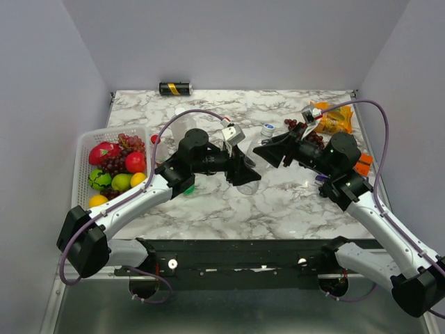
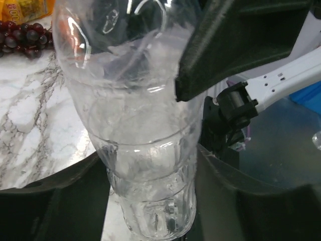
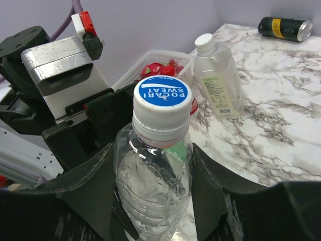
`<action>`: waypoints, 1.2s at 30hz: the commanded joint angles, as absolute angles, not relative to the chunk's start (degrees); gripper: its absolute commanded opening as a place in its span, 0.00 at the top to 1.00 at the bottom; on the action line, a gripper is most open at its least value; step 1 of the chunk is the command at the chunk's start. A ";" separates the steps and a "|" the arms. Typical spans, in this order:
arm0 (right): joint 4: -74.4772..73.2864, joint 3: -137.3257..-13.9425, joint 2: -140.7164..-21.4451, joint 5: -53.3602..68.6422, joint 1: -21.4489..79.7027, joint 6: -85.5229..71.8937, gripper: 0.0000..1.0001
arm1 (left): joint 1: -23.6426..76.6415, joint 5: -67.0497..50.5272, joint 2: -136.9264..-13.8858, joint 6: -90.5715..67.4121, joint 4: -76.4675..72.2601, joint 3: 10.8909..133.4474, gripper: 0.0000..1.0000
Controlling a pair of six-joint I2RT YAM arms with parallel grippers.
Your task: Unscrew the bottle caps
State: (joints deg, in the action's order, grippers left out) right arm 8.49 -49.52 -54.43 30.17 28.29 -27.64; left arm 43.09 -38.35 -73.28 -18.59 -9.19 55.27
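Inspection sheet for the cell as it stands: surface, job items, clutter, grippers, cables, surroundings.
Surface: marble-patterned table.
Job's things: clear bottle, blue cap on, held between both grippers; second bottle behind it, white cap on.
Clutter: fruit basket, black-and-gold can, orange snack bag, grapes.
Grippers: left gripper, jaws clamped on the bottle's body; right gripper, jaws flank its shoulder below the cap, contact unclear.
Cables: purple cable arcs over the left arm; another runs along the right arm.
Surroundings: plain grey walls.
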 commanded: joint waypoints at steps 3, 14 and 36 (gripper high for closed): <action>12.66 -48.60 -55.19 32.61 28.74 -31.47 0.76 | 43.59 -38.24 -75.67 -18.81 -10.11 55.37 0.61; -1.12 -52.73 -51.42 17.52 28.74 -26.28 0.09 | 47.28 -29.36 -75.59 -14.59 -6.77 54.41 0.76; -4.92 -52.21 -49.13 11.95 28.74 -25.93 0.27 | 51.59 -23.73 -76.11 -10.99 -3.16 55.20 0.77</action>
State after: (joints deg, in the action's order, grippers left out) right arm -3.31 -51.59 -48.75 12.10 28.56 -26.33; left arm 51.11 -25.63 -76.31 -12.43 -3.22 54.72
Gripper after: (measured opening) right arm 0.734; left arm 0.531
